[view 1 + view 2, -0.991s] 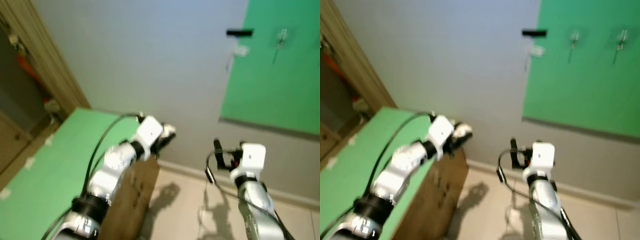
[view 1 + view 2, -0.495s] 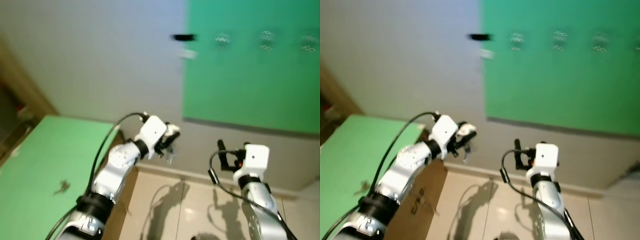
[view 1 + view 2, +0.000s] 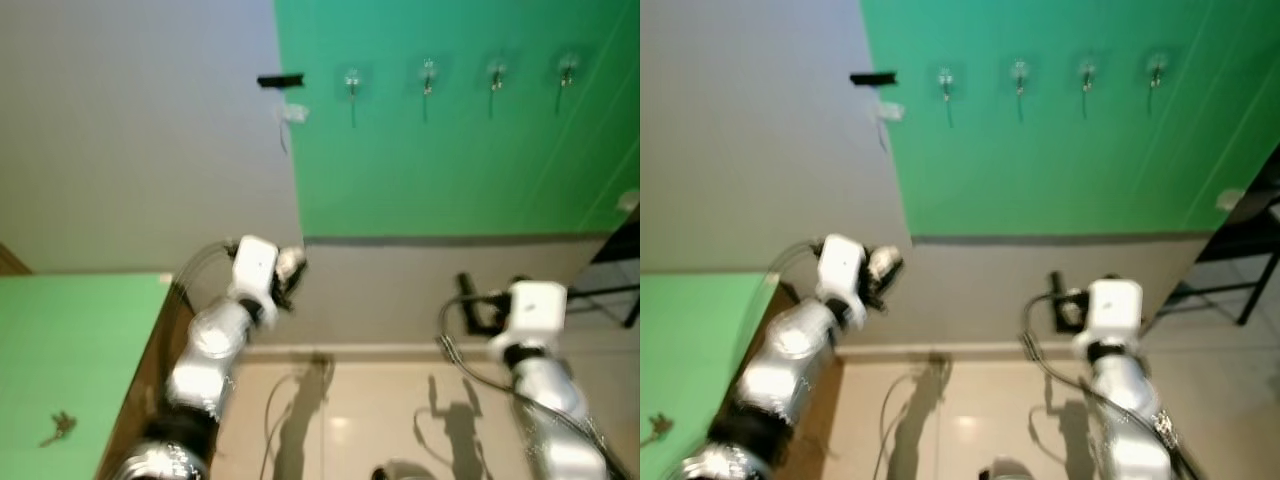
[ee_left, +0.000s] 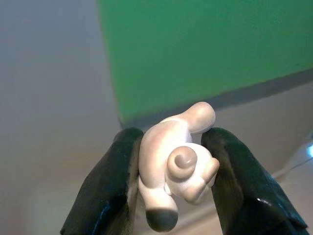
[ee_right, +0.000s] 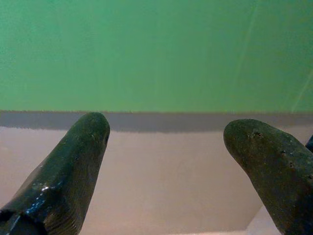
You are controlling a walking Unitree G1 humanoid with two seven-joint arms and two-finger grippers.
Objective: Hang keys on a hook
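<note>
Now the left gripper [image 4: 172, 169] has its black fingers [image 4: 110, 183] closed on a pale, rounded keychain charm [image 4: 177, 164], presumably the keys' fob; no metal keys can be made out hanging below it. The charm is held up in front of the wall, low and left of the green panel [image 3: 450, 150], well below the row of four hooks [image 3: 352, 82]. The step in hand reads as carrying the keys to a hook, so the arm would do well to rise and travel right toward the leftmost hook, keeping the clamp firm and the ring side facing the wall; the hooks are small, so a slow final approach seems wise. The right gripper [image 5: 171, 161] is raised on the right with fingers spread wide and nothing between them.

The head views give the whole layout: hooks, a black bracket [image 3: 280, 79] on the grey wall, the green table [image 3: 70, 340] at left with a small dark object [image 3: 58, 427] lying on it, too small to identify; the left wrist view alone gives the charm's shape and how it sits between the fingers; the right wrist view confirms that gap is empty, facing the panel's lower edge.
</note>
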